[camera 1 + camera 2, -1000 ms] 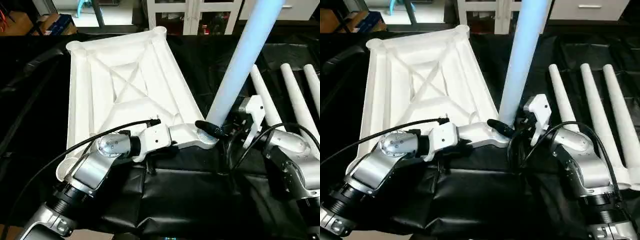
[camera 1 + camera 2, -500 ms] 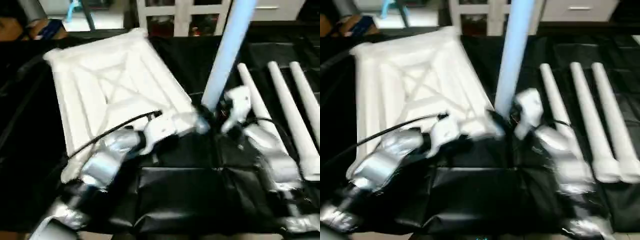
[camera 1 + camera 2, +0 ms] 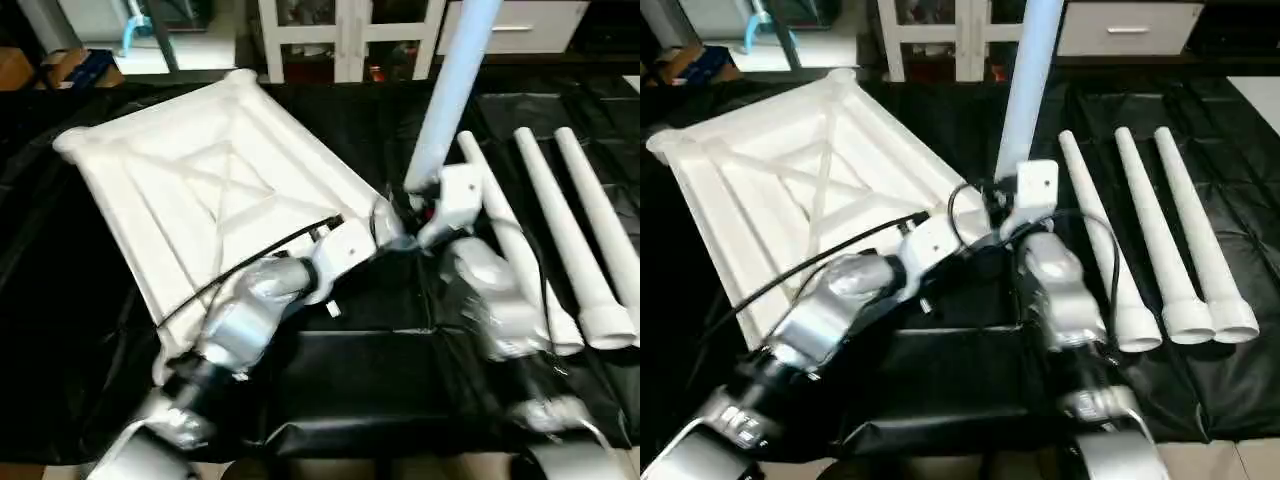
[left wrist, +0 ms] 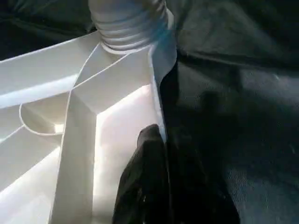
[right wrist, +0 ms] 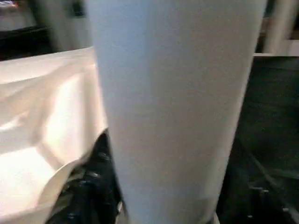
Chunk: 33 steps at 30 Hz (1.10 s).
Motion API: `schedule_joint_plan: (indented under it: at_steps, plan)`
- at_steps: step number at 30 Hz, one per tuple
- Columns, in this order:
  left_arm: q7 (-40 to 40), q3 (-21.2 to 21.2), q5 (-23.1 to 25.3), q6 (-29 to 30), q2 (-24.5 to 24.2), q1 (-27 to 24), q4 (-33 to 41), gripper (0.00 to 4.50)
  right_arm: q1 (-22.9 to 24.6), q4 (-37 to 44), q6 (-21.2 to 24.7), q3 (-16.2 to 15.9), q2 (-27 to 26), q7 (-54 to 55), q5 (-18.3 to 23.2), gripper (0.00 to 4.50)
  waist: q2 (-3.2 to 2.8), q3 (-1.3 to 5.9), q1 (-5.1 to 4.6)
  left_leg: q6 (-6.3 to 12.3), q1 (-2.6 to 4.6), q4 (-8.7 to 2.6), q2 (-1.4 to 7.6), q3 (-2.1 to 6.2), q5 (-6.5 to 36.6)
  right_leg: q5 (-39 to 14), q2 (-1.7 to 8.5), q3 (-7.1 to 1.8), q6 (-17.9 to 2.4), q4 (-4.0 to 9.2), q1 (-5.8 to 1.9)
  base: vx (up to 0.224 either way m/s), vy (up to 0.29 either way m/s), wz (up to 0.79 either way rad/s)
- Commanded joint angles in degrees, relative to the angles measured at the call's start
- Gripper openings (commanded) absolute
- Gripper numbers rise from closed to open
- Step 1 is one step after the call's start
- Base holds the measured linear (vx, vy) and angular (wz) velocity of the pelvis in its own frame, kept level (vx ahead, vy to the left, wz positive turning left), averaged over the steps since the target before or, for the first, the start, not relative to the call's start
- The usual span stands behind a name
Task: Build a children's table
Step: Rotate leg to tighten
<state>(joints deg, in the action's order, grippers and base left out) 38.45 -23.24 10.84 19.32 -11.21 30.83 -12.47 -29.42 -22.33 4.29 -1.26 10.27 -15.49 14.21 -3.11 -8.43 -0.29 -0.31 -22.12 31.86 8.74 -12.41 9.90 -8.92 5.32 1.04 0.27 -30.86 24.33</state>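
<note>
You see black sheet over the surface — on it table top upside down & 3 legs lying beside.

This looks like a robot test room fitted out as a home, more lab than living space. The worktop is draped in crinkled black sheeting, laid like a staging area rather than furniture anyone lives with. Behind it stand a white cabinet with glass-paned doors and a white drawer cabinet. A cardboard box sits on the pale floor at the back.
</note>
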Motion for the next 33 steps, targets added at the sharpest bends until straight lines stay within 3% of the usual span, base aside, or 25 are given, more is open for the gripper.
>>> schedule_joint_plan:
  at_steps: [1,3,6,9,11,12,13,14,16,19,22,27,33]
  plan:
    - [9.16,-2.06,-2.78,-5.48,-4.59,-4.6,1.27,0.0,2.51,3.43,1.86,2.46,5.44,-6.18,3.6,2.7,0.63,2.73,0.54,1.95,1.28,-4.79,3.71,2.49,22.44,-19.75,2.66,-1.44,-9.14,3.59,-1.53,0.0,0.0,0.0]
    - [12.07,-0.59,-4.14,-5.97,-8.06,-6.23,2.63,0.0,5.08,8.58,3.57,2.68,10.75,-14.38,6.97,2.92,0.42,2.92,1.14,2.98,1.6,-4.61,4.02,2.19,19.87,-16.46,2.65,-1.62,-10.59,3.15,-1.51,0.0,0.0,0.0]
    - [14.06,0.99,-5.53,-6.57,-10.92,-7.53,3.6,0.0,8.03,12.98,5.21,2.28,17.31,-23.07,7.99,3.15,0.31,3.23,1.75,5.02,1.97,-4.08,4.24,1.59,14.59,-9.17,2.35,-1.69,-13.31,2.31,-1.74,0.046,0.001,0.06]
    - [15.03,1.54,-6.34,-7.01,-12.5,-8.13,4.09,0.0,9.25,12.67,3.62,3.7,20.25,-25.31,6.06,3.38,-0.01,3.83,2.3,8.75,1.52,-3.15,4.06,1.32,5.81,-0.47,2.61,-1.7,-15.6,0.95,-2.11,0.072,0.003,0.04]
    - [15.76,1.72,-6.68,-7.57,-13.18,-8.37,4.0,0.0,9.84,12.59,3.96,5.11,21.25,-26.93,7.44,3.38,0.07,4.27,2.46,10.94,1.33,-2.57,3.92,1.31,1.25,5.28,2.43,-1.6,-16.71,0.22,-2.23,0.031,-0.002,0.0]
    - [15.84,1.7,-6.75,-7.79,-13.31,-8.37,3.86,0.0,9.97,12.51,3.89,5.42,21.51,-27.3,7.83,3.38,0.07,4.14,2.55,12.41,1.0,-2.33,3.87,1.28,0.02,6.64,2.5,-1.56,-17.02,0.07,-2.13,0.0,0.0,0.0]
    - [16.04,1.65,-6.93,-8.04,-13.48,-8.38,3.83,0.0,10.14,12.6,3.93,5.58,21.91,-27.5,8.26,3.38,0.17,4.08,2.58,12.7,0.92,-2.26,3.84,1.24,0.2,6.24,2.53,-1.56,-17.03,0.11,-2.12,0.0,0.0,0.0]
    - [16.14,1.59,-7.04,-8.15,-13.54,-8.37,3.86,0.0,10.18,12.59,3.81,5.67,22.1,-27.29,8.32,3.38,0.18,3.82,2.69,12.57,0.84,-2.31,3.96,1.26,1.92,3.43,2.66,-1.6,-16.89,0.34,-2.0,0.0,0.0,0.0]
    - [16.22,1.52,-7.18,-8.05,-13.48,-8.37,4.1,0.0,10.12,12.49,4.16,5.92,22.08,-26.89,8.89,3.24,-0.01,3.44,2.81,10.59,0.97,-2.76,4.15,1.42,6.34,-5.07,2.75,-1.46,-16.0,1.04,-1.94,0.0,0.0,0.0]
    - [16.53,1.32,-7.49,-7.81,-13.28,-8.42,4.58,0.0,10.11,12.48,5.25,5.83,21.79,-27.55,10.16,3.08,-0.02,3.23,2.61,8.28,1.17,-3.15,4.22,1.55,9.77,-10.3,2.64,-1.48,-14.93,1.53,-1.81,0.0,0.0,0.0]
    - [16.72,1.03,-7.87,-7.98,-13.39,-8.45,4.68,0.0,10.4,13.19,6.2,5.05,21.29,-28.64,11.01,2.84,-0.09,3.27,2.36,7.11,1.13,-3.2,4.16,1.63,10.01,-9.79,2.57,-1.52,-14.41,1.48,-1.78,0.0,0.0,0.0]
    - [16.81,0.99,-7.95,-8.2,-13.48,-8.42,4.56,0.0,10.47,13.34,6.57,4.9,21.23,-28.6,11.31,2.47,-0.04,3.49,2.41,8.5,0.99,-2.9,4.04,1.54,7.01,-5.22,2.58,-1.5,-15.4,1.0,-1.96,0.0,0.0,0.0]
    - [15.91,0.71,-7.27,-7.62,-13.29,-8.52,4.63,0.0,9.6,11.64,8.77,4.68,18.48,-19.97,8.41,2.11,-0.02,3.45,2.28,8.29,0.97,-2.94,4.06,1.61,7.76,-7.04,2.62,-1.48,-15.13,1.13,-1.95,0.0,0.0,0.0]
